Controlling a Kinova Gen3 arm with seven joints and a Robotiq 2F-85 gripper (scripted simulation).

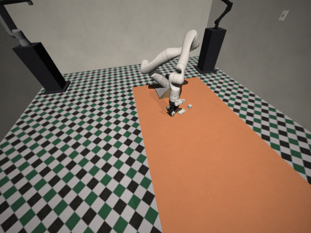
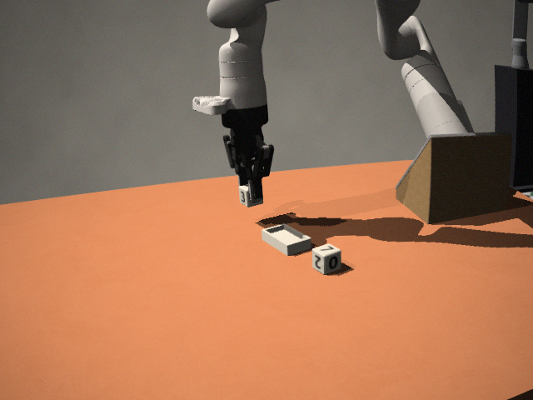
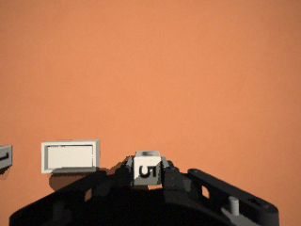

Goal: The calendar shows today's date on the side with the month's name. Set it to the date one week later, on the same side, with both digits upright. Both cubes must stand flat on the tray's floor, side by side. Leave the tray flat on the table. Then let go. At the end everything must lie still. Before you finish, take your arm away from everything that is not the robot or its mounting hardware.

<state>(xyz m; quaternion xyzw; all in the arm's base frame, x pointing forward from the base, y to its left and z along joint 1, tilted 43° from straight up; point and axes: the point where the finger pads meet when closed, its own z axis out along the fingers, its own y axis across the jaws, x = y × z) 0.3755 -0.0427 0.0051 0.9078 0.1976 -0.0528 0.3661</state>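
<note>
Calendar work is partway along: both cubes are out of the tray, and my gripper (image 1: 171, 113) (image 2: 251, 196) (image 3: 147, 164) is clamped on one cube (image 2: 244, 196) (image 3: 148, 171), a 5 facing the wrist camera, raised off the orange surface. Low and left in the wrist view sits the shallow, pale rectangular tray (image 1: 181, 111) (image 2: 274, 242) (image 3: 71, 170), flat and empty; the other crisp-edged, black-numbered cube (image 1: 189, 106) (image 2: 326, 259) (image 3: 5, 157) rests right of the exterior view's centre. Both placements, upright digits and final release remain.
</note>
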